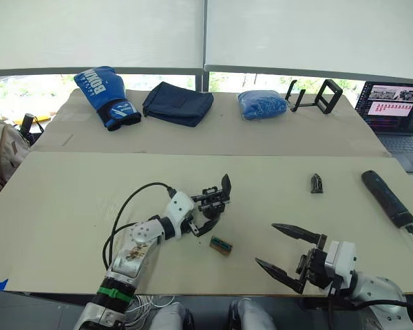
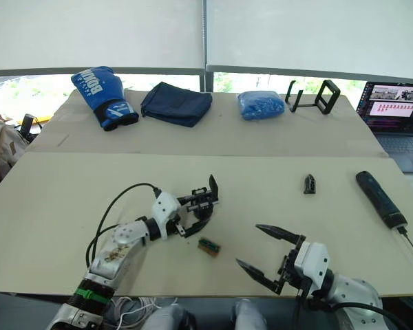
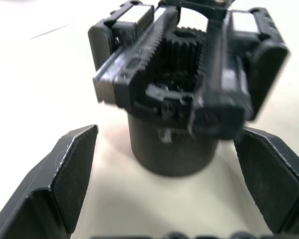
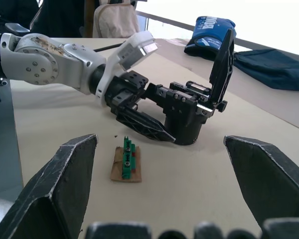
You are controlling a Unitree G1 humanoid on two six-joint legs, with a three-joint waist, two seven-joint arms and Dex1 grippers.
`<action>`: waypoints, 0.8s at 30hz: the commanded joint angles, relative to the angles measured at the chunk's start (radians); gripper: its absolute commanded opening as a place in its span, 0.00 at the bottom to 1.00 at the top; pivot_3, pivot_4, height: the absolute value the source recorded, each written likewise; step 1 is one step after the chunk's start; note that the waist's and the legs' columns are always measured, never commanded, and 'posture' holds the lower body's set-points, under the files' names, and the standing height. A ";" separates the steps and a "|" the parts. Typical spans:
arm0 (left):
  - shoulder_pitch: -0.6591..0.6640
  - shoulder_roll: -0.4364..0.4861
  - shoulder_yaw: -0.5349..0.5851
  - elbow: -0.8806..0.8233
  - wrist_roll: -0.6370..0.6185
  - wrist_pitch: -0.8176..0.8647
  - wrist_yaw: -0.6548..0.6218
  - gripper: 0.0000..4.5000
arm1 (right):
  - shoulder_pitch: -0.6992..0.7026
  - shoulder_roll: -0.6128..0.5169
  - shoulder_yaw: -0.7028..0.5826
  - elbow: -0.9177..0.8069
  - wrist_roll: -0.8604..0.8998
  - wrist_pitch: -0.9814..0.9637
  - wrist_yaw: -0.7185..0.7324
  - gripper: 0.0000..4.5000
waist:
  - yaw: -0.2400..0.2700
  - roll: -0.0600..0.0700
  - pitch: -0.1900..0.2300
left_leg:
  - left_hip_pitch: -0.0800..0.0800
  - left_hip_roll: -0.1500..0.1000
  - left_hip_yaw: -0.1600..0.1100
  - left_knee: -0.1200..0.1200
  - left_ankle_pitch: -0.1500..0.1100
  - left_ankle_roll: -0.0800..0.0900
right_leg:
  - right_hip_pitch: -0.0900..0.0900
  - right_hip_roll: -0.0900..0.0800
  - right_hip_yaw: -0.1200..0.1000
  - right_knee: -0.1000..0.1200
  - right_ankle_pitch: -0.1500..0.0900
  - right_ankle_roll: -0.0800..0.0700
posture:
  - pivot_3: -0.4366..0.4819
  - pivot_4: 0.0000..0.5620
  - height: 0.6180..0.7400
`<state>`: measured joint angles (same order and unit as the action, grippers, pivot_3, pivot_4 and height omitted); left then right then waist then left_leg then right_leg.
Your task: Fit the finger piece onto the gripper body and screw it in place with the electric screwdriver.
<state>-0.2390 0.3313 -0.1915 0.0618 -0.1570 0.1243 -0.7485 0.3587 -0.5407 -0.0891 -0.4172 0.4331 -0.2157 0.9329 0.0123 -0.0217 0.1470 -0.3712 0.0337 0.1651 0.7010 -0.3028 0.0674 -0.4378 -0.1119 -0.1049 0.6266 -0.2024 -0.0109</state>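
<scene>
left gripper (image 1: 208, 218) spread wide around the gripper body (image 1: 213, 199), its finger pointing up; right gripper (image 1: 283, 250) open, empty.

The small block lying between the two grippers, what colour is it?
Green on a brown base, clearest in the right wrist view.

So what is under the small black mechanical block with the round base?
The gripper body stands upright with its round base on the beige table. The left gripper's open fingers flank that base. Whatever lies beneath the base is covered.
</scene>
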 commanded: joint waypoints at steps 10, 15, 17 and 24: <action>-0.139 0.116 0.030 0.186 -0.101 -0.096 -0.351 1.00 | -0.012 0.009 -0.004 -0.034 0.007 -0.026 -0.012 1.00 | 0.009 0.001 0.000 | -0.001 0.000 0.000 0.001 0.000 0.000 | 0.000 0.001 -0.001 0.000 0.000 0.000 | 0.48 0.27 1.00; -0.246 0.059 0.013 0.370 -0.085 -0.220 -0.434 1.00 | -0.021 0.009 -0.003 -0.038 0.002 -0.022 -0.020 1.00 | 0.006 0.001 0.000 | -0.002 -0.001 0.000 0.002 0.000 0.000 | 0.000 0.004 -0.001 0.000 0.000 0.000 | 0.48 0.27 1.00; -0.286 0.035 0.000 0.434 -0.067 -0.259 -0.459 1.00 | -0.021 0.007 -0.008 -0.043 -0.001 -0.019 -0.027 1.00 | 0.006 0.001 0.000 | -0.002 -0.001 0.000 0.003 0.000 0.000 | 0.000 0.004 -0.001 0.000 0.000 0.000 | 0.48 0.27 1.00; -0.392 -0.013 0.014 0.627 -0.030 -0.373 -0.479 1.00 | -0.003 0.007 -0.024 -0.057 -0.013 -0.023 -0.047 1.00 | 0.002 0.000 0.000 | -0.003 -0.001 0.000 0.003 0.000 0.001 | 0.000 0.005 -0.002 0.000 0.000 0.000 | 0.48 0.27 1.00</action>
<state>-0.6044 0.3247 -0.1925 0.6710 -0.1883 -0.2168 -1.2167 0.3529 -0.5318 -0.0902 -0.4285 0.4149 -0.2157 0.8980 0.0140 -0.0213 0.1469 -0.3737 0.0328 0.1652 0.7044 -0.3031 0.0683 -0.4379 -0.1067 -0.1065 0.6270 -0.2024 -0.0108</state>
